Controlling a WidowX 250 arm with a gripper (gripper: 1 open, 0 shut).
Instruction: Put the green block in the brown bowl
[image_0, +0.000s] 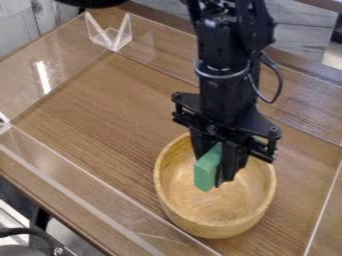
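One green block (207, 171) in hand (219, 170), over one brown bowl (178, 205).

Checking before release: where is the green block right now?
In the camera view, lower right of centre: the green block hangs upright in the hand, over the brown bowl.

Green block (207, 172) upright, claw-held (222, 168), inside brown bowl (201, 219).

Wood-grain table (120, 110) w/ clear plastic walls (54, 55) around it. Small clear stand (108, 30) sits at far edge, upper left. Dark cables (27, 240) at bottom-left corner.
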